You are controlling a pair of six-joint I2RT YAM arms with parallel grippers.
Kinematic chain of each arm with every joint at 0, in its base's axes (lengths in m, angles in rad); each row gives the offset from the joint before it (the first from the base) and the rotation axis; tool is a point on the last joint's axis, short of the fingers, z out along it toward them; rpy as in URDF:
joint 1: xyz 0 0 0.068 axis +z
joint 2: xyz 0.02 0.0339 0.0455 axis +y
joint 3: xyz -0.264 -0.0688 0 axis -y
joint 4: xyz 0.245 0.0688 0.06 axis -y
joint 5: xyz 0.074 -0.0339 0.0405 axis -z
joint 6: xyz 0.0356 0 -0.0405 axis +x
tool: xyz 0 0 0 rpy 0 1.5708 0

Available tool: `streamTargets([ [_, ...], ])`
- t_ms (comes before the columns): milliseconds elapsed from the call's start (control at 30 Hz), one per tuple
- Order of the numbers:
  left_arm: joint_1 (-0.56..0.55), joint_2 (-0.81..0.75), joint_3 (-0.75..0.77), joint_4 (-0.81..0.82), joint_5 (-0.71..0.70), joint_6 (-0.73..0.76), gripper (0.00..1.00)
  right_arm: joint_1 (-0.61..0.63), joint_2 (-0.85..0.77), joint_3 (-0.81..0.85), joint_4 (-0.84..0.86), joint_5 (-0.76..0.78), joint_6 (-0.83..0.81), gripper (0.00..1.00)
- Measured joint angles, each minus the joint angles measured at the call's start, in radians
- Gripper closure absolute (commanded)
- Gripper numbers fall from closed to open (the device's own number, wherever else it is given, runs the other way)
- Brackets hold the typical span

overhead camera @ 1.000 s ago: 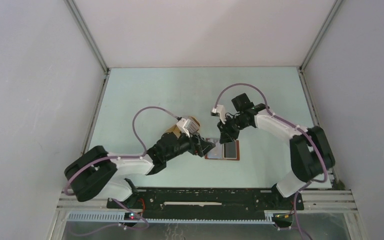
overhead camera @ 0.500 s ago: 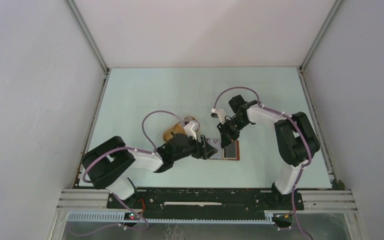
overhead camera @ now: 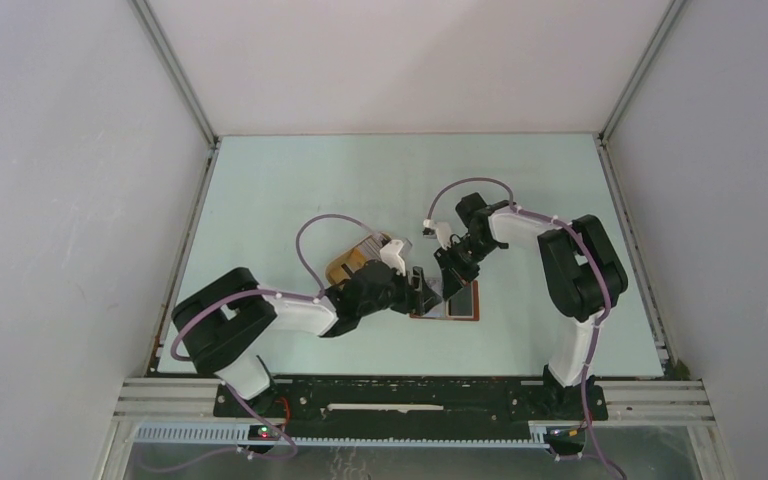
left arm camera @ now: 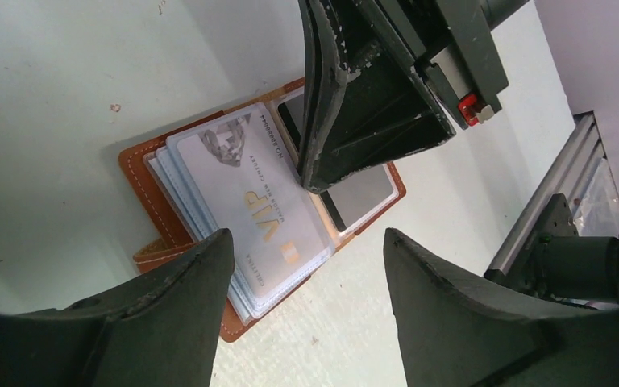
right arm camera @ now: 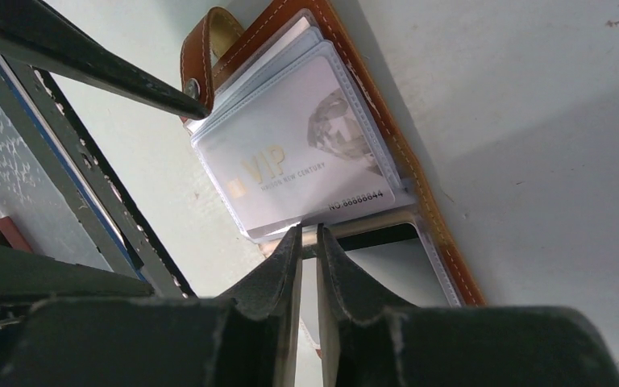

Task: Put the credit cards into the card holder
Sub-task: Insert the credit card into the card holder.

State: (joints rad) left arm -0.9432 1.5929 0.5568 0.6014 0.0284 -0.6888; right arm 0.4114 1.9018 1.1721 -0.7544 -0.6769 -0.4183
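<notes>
The card holder (overhead camera: 463, 303) lies open on the table, brown leather (left arm camera: 141, 173) with clear sleeves. A white VIP credit card (left arm camera: 250, 193) sits in the top sleeve (right arm camera: 298, 153), and its numbered edge shows at the fold. My right gripper (right arm camera: 308, 230) points down at that fold. Its jaws are almost together and nothing shows between them. From the left wrist it is the black block (left arm camera: 355, 105) above the holder. My left gripper (left arm camera: 306, 234) is open and low over the holder's near edge. One fingertip (right arm camera: 197, 103) is by the strap snap. Other credit cards show.
A tan oval tray (overhead camera: 348, 267) sits just left of the holder, partly under the left wrist and its cable. The metal rail (left arm camera: 548, 193) at the table's near edge lies in front of the holder. Grey walls enclose the table on three sides.
The left arm has reached right, bringing its gripper up to the holder's left edge with its jaws somewhat narrower. The right gripper has come down onto the holder's fold and closed further.
</notes>
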Motion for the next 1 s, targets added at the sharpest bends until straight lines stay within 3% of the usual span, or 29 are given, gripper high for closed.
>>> streamTargets([
  [467,-0.008,0.040,0.069,-0.109,-0.051,0.008,0.26,-0.007,0.025,0.020,-0.024,0.002,0.016,0.80],
  [1000,-0.008,0.045,0.074,-0.124,-0.023,0.008,0.26,-0.008,0.025,0.022,-0.028,0.003,0.016,0.80],
])
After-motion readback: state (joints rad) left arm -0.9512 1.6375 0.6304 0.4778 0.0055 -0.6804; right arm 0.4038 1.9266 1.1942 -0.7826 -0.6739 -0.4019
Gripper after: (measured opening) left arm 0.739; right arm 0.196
